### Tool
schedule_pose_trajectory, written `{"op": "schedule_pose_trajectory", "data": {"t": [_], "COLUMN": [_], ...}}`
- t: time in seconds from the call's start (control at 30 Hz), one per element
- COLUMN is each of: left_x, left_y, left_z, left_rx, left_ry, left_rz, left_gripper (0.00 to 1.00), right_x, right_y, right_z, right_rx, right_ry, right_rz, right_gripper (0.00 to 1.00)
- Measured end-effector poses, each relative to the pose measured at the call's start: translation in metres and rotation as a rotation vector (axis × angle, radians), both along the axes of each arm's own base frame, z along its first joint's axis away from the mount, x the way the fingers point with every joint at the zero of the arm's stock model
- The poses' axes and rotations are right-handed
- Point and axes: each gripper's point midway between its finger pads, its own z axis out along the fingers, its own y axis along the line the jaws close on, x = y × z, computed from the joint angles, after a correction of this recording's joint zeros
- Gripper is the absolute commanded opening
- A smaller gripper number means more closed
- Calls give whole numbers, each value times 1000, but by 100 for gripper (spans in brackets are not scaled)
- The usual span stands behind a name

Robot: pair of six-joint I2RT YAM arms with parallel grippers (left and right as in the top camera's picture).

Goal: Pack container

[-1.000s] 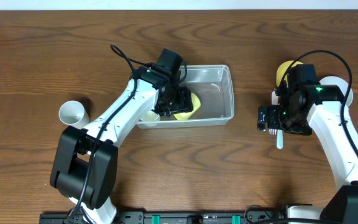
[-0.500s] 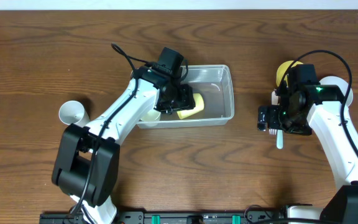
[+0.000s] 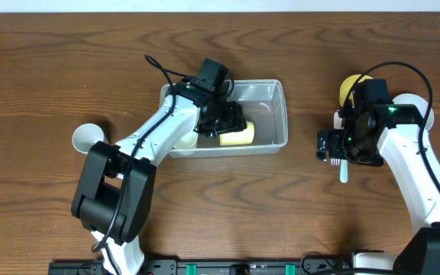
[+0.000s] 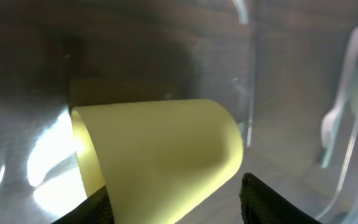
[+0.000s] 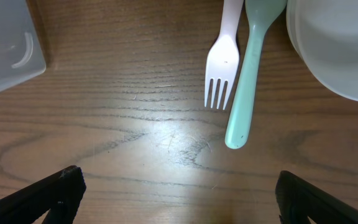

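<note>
- Wooden table (image 3: 52, 69), two arms reaching in from the near edge.
- Clear container (image 3: 283, 114) mid-table, long side left to right.
- Left gripper (image 3: 224, 127) down inside container, on a yellow cup (image 3: 240, 136) lying on its side.
- White cup (image 3: 88, 137) upright, well left of container.
- Right gripper (image 3: 340, 150) well right of container, over a white utensil handle (image 3: 344, 173).
- Yellow round item (image 3: 349, 86) and white bowl (image 3: 422, 108) partly hidden behind right arm.

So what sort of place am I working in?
Probably a lab test bench rather than a kitchen: a plain wooden table, a clear container and a plastic fork laid out for packing.
</note>
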Motion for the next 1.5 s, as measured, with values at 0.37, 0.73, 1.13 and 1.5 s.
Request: {"op": "schedule_pose_trajectory", "data": {"t": [0.37,0.73,1.13,1.5], "left_x": [1,-1,-6,4], "left_y": [-17,-22,-18,65], "left_z": [12,15,21,59], "left_rx": [-104,-139,-115,284], "left_ry": [-8,1,3,-185], "left_rz": [-36,-51,-80,-37], "left_gripper": [27,7,6,6], "right_x": [0,0,0,0], "right_y": [0,0,0,0], "right_z": [0,0,0,0], "right_rx": [0,0,0,0], "right_ry": [0,0,0,-2], "right_rz": [0,0,0,0], "right_gripper": [99,99,99,99]}}
